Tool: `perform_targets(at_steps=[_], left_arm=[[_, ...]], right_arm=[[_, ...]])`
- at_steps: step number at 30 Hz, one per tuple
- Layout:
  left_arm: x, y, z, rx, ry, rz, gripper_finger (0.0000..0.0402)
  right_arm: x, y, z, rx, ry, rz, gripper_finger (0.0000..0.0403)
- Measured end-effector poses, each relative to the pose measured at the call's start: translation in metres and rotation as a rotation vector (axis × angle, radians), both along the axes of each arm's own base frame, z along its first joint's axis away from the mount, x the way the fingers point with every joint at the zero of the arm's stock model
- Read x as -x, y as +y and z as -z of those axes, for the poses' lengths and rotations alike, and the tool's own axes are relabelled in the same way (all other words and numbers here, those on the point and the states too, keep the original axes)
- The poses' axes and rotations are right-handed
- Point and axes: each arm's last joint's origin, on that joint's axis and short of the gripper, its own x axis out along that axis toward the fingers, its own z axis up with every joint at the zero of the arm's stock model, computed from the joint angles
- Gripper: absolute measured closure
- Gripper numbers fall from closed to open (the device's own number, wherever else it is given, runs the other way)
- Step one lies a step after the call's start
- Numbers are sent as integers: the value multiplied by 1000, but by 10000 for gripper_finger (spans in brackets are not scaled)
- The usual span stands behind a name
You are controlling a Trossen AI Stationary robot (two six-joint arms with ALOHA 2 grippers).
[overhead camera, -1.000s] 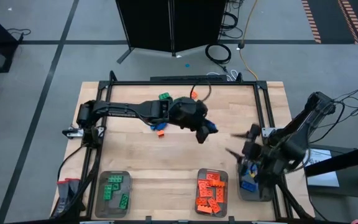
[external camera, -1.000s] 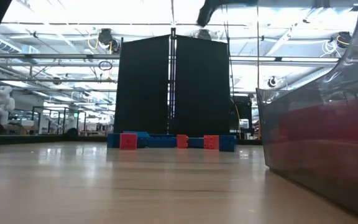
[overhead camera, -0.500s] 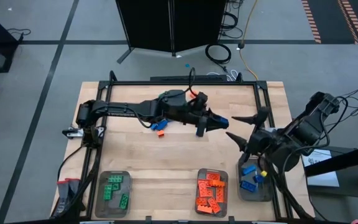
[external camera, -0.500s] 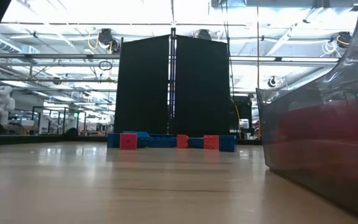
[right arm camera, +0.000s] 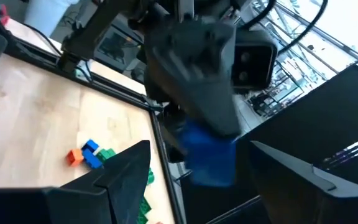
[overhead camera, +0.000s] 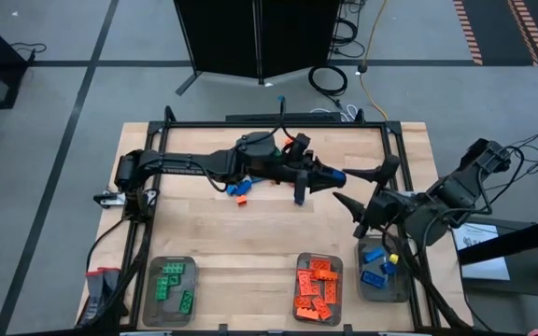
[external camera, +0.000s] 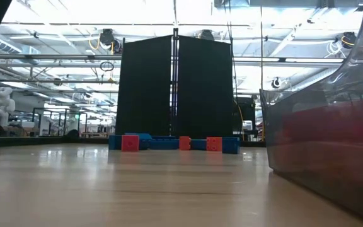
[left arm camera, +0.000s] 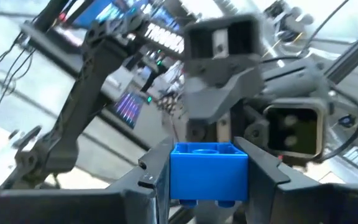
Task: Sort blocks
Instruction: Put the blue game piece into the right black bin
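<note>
My left gripper reaches out level over the middle of the table, pointing at its right edge, and is shut on a blue block. My right gripper hovers open just to the right of it, facing it, its two fingers spread wide and apart from the block. More loose blocks, orange and blue, lie on the wood under the left arm. The low view shows a row of blue and red blocks resting on the far tabletop. My left gripper pinches the blue block by two opposite side walls between its two fingers. The fingers come at it level, from the table's left side. The block sticks out beyond the fingertips, lifted clear of the table.
Three clear trays stand along the near edge: one with green blocks, one with orange blocks, one with blue blocks below my right arm. A black metal frame rims the table. Bare wood lies between the arms and the trays.
My left gripper has tipped up from a downward slant to level and risen, carrying the blue block up with it. My right gripper has risen from above the blue tray, rolled, and come to face the left gripper.
</note>
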Motion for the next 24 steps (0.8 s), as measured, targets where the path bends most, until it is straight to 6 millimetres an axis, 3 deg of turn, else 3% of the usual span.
perform_targets(at_steps=[6,24], left_arm=[[1,0,-4,0,-43,1,272],[1,0,-4,-1,-42,8,272]], right_arm=[[-4,-3,-4,26,-10,9,152],[-11,-8,-9,32,-21,-9,302]])
